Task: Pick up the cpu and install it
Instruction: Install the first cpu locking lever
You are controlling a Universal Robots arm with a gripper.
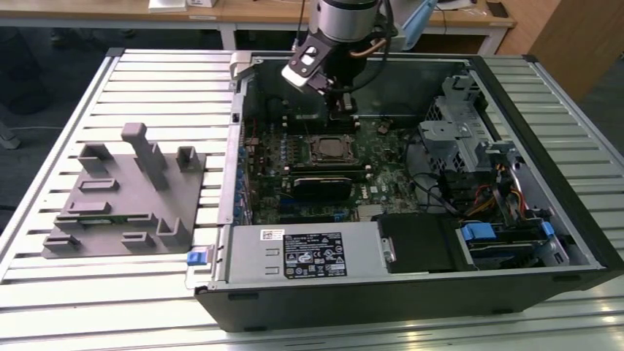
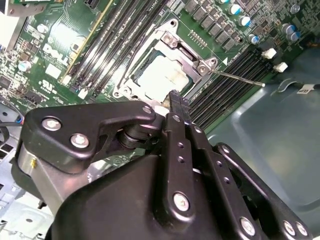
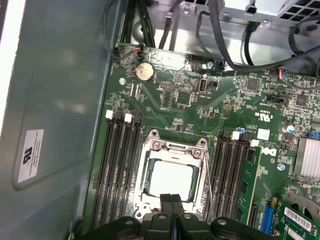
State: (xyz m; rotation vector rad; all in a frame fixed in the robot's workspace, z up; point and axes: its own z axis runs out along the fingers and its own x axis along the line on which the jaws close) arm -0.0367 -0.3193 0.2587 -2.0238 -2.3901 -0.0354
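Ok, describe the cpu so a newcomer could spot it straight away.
Start at the open computer case on the slatted table, then find the green motherboard inside. There the cpu lies in a metal-rimmed socket frame between dark memory slots; it alone is a pale silvery square.

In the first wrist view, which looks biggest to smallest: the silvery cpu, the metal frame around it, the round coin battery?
1. metal frame
2. cpu, lying inside the frame
3. coin battery, clearly smallest, though it seems farther from the camera
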